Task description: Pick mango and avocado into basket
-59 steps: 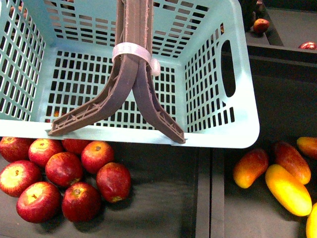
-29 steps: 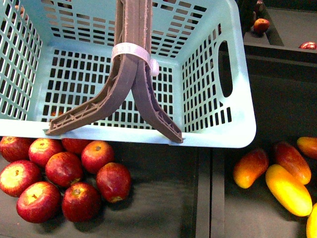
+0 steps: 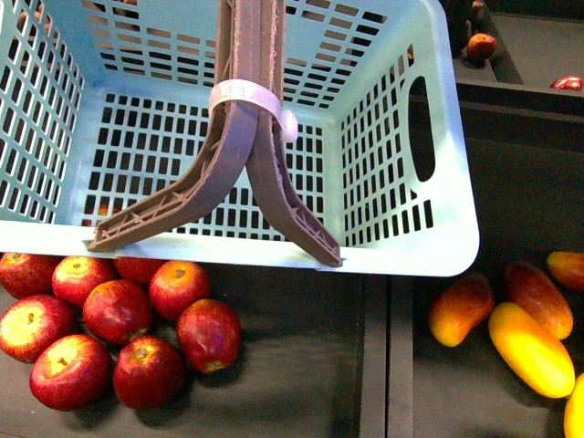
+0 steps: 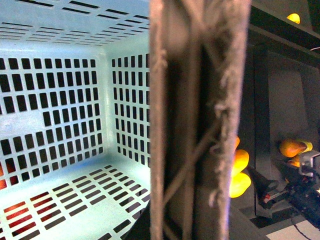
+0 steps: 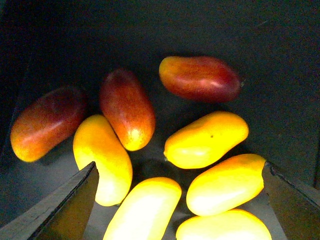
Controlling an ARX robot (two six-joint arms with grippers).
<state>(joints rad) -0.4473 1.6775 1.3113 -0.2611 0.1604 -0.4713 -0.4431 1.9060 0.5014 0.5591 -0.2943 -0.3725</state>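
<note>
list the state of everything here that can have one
basket, empty as far as can be seen
left gripper's fingers, bound together by a white tie
right gripper, open, holding nothing, over the yellow mangoes
yellow mangoes, lying loose, none picked
apples, heaped together, untouched

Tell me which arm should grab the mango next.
Right. The right gripper, jaws open, hangs over the yellow mangoes; the left wrist camera is close against the basket.

The basket (image 3: 461, 210) runs off the front view's top and left.
</note>
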